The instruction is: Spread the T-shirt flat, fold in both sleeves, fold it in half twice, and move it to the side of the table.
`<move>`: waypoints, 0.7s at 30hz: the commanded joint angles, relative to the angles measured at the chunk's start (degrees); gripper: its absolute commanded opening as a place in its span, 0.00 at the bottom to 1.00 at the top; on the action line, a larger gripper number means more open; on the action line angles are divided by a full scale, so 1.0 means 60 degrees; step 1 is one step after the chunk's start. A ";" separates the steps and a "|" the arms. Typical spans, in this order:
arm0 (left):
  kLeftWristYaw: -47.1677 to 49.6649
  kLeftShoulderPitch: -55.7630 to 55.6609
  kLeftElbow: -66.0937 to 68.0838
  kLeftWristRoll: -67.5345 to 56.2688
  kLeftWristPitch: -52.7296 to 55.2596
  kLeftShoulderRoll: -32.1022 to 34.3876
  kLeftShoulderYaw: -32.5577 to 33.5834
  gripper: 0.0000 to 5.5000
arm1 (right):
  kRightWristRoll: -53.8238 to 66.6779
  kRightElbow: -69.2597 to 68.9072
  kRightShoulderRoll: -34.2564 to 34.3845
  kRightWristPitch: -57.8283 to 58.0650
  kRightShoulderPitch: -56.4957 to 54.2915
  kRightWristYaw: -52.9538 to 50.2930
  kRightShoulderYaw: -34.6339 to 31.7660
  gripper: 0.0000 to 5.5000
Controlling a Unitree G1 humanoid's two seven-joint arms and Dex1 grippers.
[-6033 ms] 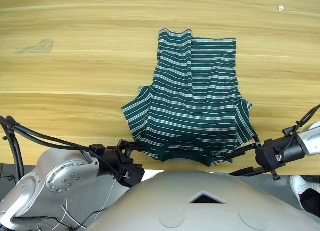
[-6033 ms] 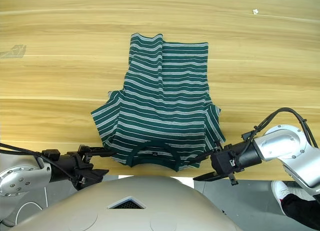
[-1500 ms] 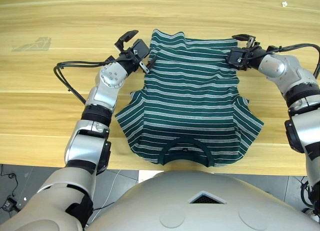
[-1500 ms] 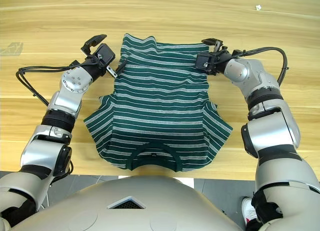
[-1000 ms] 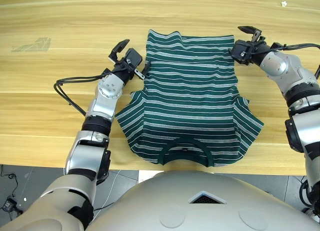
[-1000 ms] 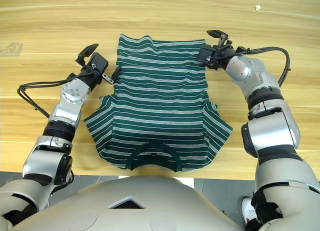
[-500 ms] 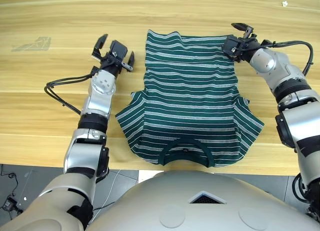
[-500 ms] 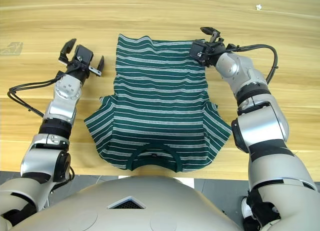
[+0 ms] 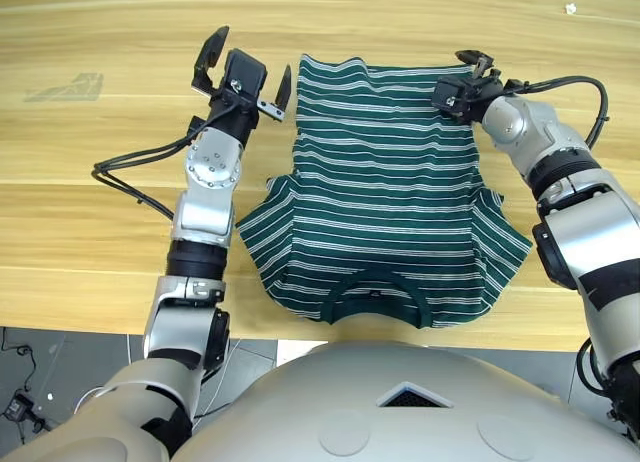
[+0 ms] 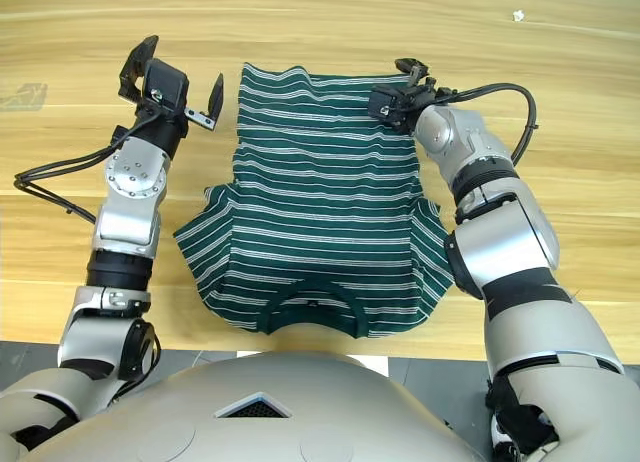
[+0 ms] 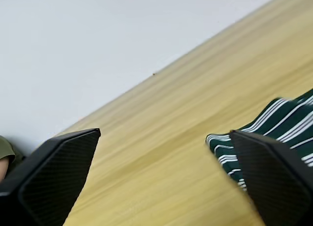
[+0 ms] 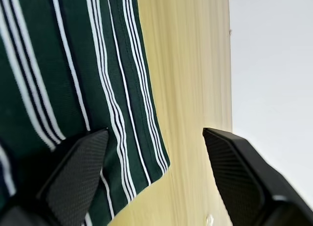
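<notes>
**Shirt laid out, folds yet to come.** Your T-shirt point(image 9: 385, 192), green with white stripes, lies at the centre of the wooden table point(image 9: 90, 212). Its collar point(image 9: 372, 285) is toward the bottom of the frame and its hem point(image 9: 390, 75) toward the top.

The left gripper point(image 9: 247, 70) hangs at the upper left, just beside the hem's left corner but clear of the cloth. Its two fingers are spread wide with nothing between them. The wrist view has bare wood under the gap and the striped corner beside one finger.

The right gripper point(image 9: 462, 80) sits at the upper right, at the hem's other corner. Its fingers are parted too, one over the fabric and one over the table, so it holds nothing. Whether either finger presses on the cloth cannot be told.

By the look of it, you are at the close of the first step. The body is laid out nearly flat, though the hem ripples near its left corner. The sleeve at mid-left point(image 9: 262, 214) and the sleeve at mid-right point(image 9: 505, 237) lie short and somewhat bunched against the sides rather than fully out.

No folding is done. The sleeves are not turned in, no half-fold is made, and the shirt lies mid-table, not at the side. Expect a last smoothing, if any, then the sleeve folds, the two halvings and the move. A small white scrap point(image 9: 569, 9) lies well apart at the top right.
</notes>
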 commanded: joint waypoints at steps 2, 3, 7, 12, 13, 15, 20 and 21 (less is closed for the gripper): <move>-0.0053 0.0805 -0.1164 0.0122 0.0524 -0.0156 -0.0205 0.89 | 0.0080 0.0052 -0.0083 -0.0211 -0.0036 -0.0090 -0.0163 0.65; -0.0017 0.0861 -0.1256 0.0135 0.0578 -0.0205 -0.0206 0.89 | 0.0106 0.0030 -0.0081 -0.0317 -0.0032 -0.0090 -0.0194 0.65; 0.0046 0.1035 -0.1551 0.0167 0.0731 -0.0375 -0.0271 0.89 | 0.0350 -0.0085 -0.0029 -0.0802 -0.0178 -0.0170 -0.0517 0.65; -0.0069 0.3230 -0.4395 -0.0758 0.1414 -0.0434 0.0715 0.89 | 0.2273 -0.1264 -0.0625 -0.2826 -0.0520 -0.0485 -0.2445 0.65; -0.0083 0.3833 -0.5069 -0.1039 0.1600 -0.0521 0.0933 0.89 | 0.2683 -0.1652 -0.0859 -0.3300 -0.0309 -0.0458 -0.2834 0.65; -0.0128 0.5131 -0.6212 -0.1693 0.1960 -0.0857 0.1079 0.89 | 0.3628 -0.2808 -0.1275 -0.4057 0.0685 -0.0085 -0.3561 0.65; -0.0420 0.8799 -0.8074 -0.3891 0.2391 -0.1750 0.1076 0.89 | 0.5756 -0.7225 -0.2091 -0.3615 0.4109 0.0794 -0.4978 0.65; -0.0540 0.9283 -0.8194 -0.4533 0.2562 -0.1867 0.1216 0.89 | 0.5919 -0.8007 -0.2250 -0.3326 0.4602 0.0807 -0.5279 0.65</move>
